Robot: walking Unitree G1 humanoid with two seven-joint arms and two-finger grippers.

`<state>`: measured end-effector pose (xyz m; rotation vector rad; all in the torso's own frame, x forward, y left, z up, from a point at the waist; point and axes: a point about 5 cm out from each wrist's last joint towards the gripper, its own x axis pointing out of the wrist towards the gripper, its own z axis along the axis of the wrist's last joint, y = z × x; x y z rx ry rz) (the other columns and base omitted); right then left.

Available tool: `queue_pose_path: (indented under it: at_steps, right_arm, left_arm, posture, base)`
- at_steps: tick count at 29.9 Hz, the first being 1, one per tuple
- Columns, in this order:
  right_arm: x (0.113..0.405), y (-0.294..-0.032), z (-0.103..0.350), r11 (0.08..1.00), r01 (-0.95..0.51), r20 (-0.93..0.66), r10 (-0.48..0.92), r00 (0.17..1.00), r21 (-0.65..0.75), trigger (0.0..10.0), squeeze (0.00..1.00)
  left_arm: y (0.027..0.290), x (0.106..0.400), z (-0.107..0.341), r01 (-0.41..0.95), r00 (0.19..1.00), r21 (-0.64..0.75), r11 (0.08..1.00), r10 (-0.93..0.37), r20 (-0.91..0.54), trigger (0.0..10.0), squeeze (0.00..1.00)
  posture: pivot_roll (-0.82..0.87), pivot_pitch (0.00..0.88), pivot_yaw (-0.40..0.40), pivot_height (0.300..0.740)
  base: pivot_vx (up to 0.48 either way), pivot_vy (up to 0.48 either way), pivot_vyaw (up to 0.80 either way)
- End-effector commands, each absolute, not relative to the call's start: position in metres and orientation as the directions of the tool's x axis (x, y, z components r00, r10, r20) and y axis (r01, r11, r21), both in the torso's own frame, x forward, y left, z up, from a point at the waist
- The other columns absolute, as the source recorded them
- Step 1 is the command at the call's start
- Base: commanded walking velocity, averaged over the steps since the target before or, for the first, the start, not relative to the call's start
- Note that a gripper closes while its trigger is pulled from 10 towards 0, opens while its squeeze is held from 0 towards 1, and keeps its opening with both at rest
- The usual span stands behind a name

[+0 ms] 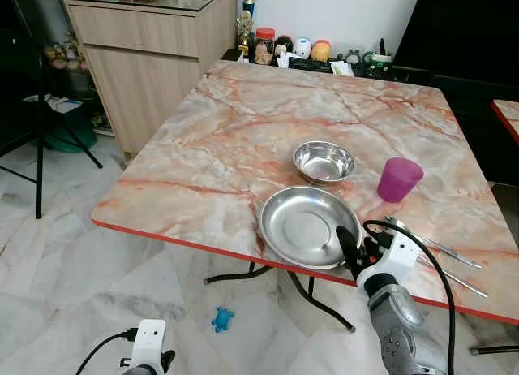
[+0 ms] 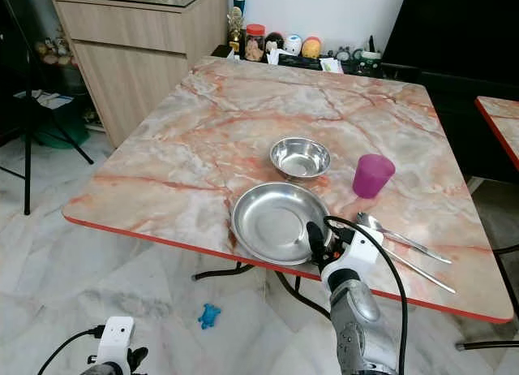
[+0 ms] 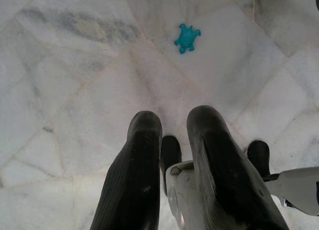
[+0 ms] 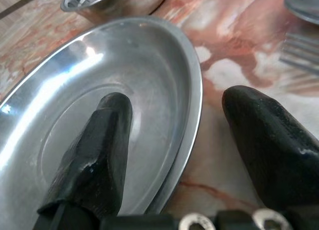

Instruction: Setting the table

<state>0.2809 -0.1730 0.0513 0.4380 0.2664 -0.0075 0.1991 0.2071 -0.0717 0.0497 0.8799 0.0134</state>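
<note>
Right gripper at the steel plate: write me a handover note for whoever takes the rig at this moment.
Right gripper: open, fingers straddling the steel plate's near right rim, not closed on it.
Left gripper: open, hanging idle over the floor, holding nothing.
On the table: plate at the near edge, steel bowl just behind it, purple cup to the right, spoon and fork right of the plate.
Left: the plate's grasp or release is unsettled.

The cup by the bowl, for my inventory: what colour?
Purple cup, clearest in the left eye view.
</note>
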Motion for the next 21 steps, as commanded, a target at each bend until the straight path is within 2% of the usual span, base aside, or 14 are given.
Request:
queue_pose_path:
  at_steps: [1,21]
  right_arm:
    - [0.283,-0.172,0.048,0.908,0.069,-0.281,0.055,0.958,0.413,10.0,0.0]
    - [0.299,-0.164,0.042,0.92,0.051,-0.31,0.079,0.947,0.389,10.0,0.0]
  left_arm:
    - [0.207,0.196,-0.073,0.003,0.632,0.047,0.999,0.034,-0.774,10.0,0.0]
    - [0.207,0.195,-0.074,-0.003,0.629,0.041,0.999,0.034,-0.777,10.0,0.0]
  posture:
    - [0.09,0.0,-0.067,0.74]
    - [0.09,0.0,-0.065,0.74]
  base:
    - [0.0,0.0,0.0]
    - [0.0,0.0,0.0]
